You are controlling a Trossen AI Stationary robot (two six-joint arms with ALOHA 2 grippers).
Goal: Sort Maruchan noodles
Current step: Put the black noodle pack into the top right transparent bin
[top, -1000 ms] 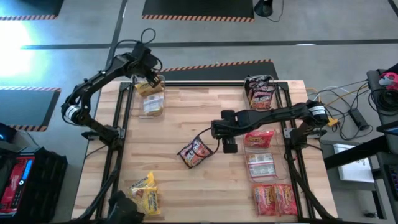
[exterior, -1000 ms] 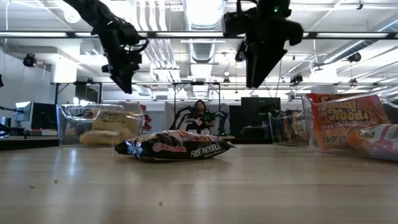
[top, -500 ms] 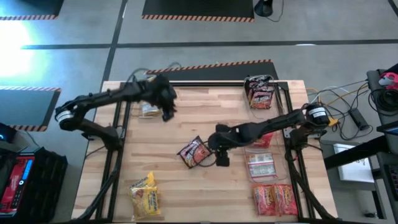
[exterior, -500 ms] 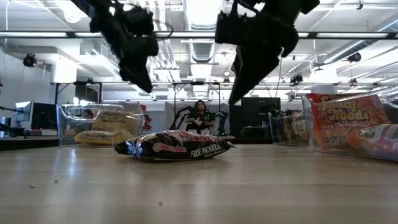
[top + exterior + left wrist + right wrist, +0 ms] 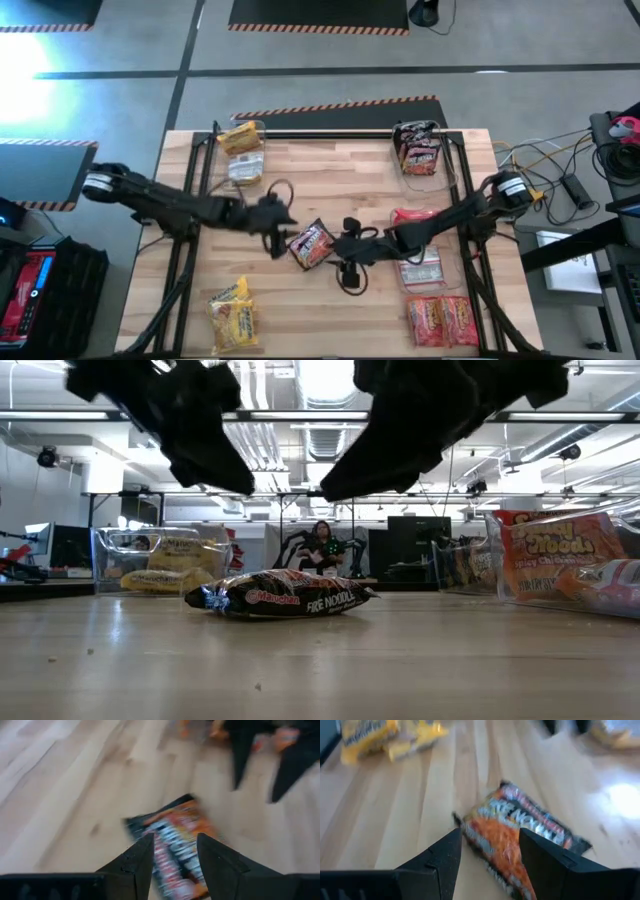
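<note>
Left gripper [image 5: 272, 218] and right gripper [image 5: 347, 247] both hang above mid-table, fingers parted, holding nothing. Between them one dark noodle packet [image 5: 312, 244] lies flat on the table [image 5: 340, 170]. Yellow packets [image 5: 233, 313] lie near the front left corner.

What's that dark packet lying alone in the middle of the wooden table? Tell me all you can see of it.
The dark crinkly plastic noodle packet is flat and rectangular, black-edged with an orange-red printed middle; its side reads "Maruchan" and "Fire Noodle". It lies flat and askew on the bare wooden table, slightly puffed, looking sealed. The left gripper and right gripper, both open, flank it from either side; the low view shows them above it, neither touching.
</note>
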